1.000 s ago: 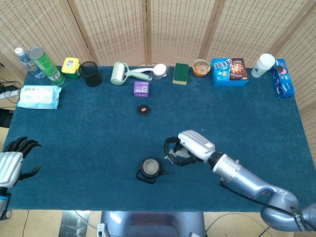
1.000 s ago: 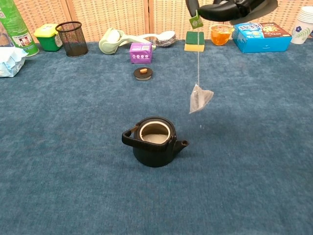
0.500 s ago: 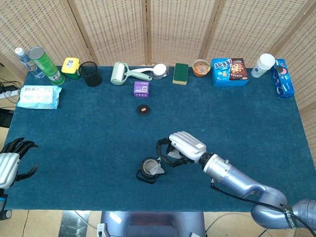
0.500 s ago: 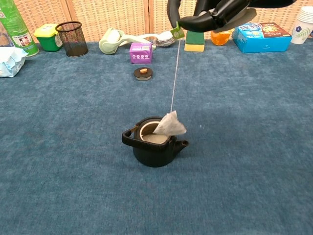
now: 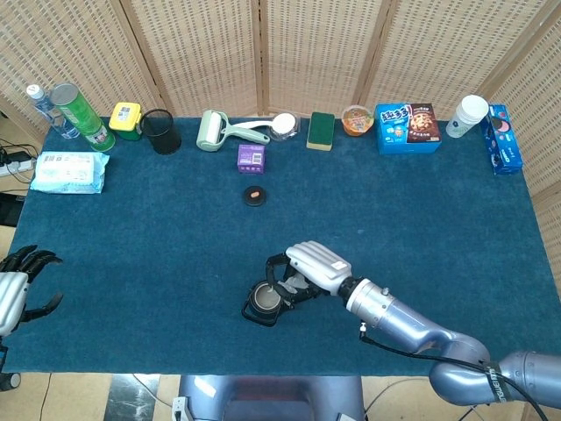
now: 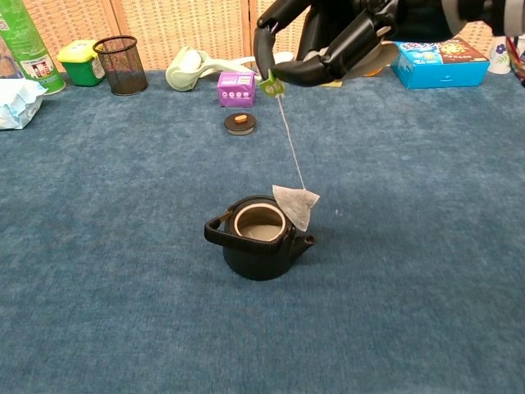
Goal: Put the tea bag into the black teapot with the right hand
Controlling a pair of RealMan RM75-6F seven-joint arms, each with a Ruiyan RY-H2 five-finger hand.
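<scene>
Head view: the right hand (image 5: 308, 267) sits low in the centre of the frame, reaching over the black teapot (image 5: 266, 301) on the blue tabletop (image 5: 158, 219). Its fingers curl down over the pot's right side; the tea bag is hard to make out here. The left hand (image 5: 19, 282) shows at the lower left edge, off the tabletop, fingers spread and holding nothing. The teapot lid (image 5: 255, 196) lies near the centre, with a purple box (image 5: 251, 158) just above it.

Chest view: the right hand (image 6: 328, 41) fills the top centre, pinching the small green tag (image 6: 269, 81) of the tea bag (image 6: 296, 204) between fingertips. The string runs down and to the right to the bag, which hangs tilted at the right rim of the black teapot (image 6: 257, 238), by the open mouth. Whether it touches the rim, I cannot tell.
</scene>
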